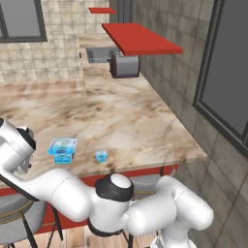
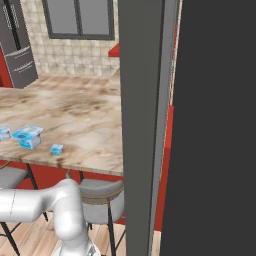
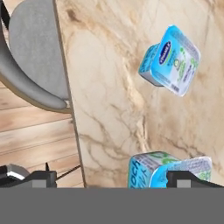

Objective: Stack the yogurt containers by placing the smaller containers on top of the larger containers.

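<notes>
A simulated kitchen is being shown, with tiled walls, red shelves and a marble counter (image 1: 121,116) that has grey stools tucked under its near edge. Three light-blue yogurt tubs are standing on the counter near that edge, none yet stacked. In the left base view the wide tub (image 1: 62,149) is sitting at about eight o'clock, with the tiny cup (image 1: 101,156) just beside it toward three o'clock, apart from it. In the right base view a third tub (image 2: 4,132) is being cut off at the nine o'clock edge.

The gripper (image 3: 113,178) is being held spread wide and empty above the counter edge, with a stool seat (image 3: 33,57) at ten o'clock in the hand view. One tub (image 3: 164,170) is lying under the right fingertip at five o'clock; another (image 3: 171,59) is sitting at one o'clock, well apart.

As a judgement, the risks are being seen as these: which tub lies under the hand cannot be told, so the wrong size could be picked. A flared rim could be clipped by a fingertip, and the tub could be tipped or pushed off the nearby edge.
</notes>
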Controlling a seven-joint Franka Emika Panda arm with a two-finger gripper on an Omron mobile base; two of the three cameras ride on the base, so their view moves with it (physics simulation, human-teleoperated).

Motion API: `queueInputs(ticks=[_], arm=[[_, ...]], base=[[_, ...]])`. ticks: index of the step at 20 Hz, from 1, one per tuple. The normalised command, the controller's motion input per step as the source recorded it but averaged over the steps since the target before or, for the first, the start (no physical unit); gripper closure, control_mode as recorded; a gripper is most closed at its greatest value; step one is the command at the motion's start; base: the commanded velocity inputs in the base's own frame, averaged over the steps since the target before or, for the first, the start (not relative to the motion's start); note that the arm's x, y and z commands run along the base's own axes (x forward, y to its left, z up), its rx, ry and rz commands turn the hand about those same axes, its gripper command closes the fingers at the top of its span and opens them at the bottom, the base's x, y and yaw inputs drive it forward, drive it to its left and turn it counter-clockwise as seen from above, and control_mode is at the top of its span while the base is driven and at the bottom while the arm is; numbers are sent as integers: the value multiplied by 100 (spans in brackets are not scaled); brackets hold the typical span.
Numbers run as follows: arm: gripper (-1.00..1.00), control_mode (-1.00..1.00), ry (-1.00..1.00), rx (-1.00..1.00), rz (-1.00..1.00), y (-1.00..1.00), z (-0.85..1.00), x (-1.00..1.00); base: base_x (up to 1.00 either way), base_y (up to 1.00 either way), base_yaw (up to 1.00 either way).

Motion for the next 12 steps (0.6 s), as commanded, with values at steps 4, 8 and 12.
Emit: queueInputs(ticks=[4,8,12], arm=[[-100,-100,0,0,0,14,-9,19],[-100,-100,0,0,0,26,-1,21],[-100,-100,0,0,0,22,-3,18]], base=[[0,0,0],[0,0,0],[0,0,0]])
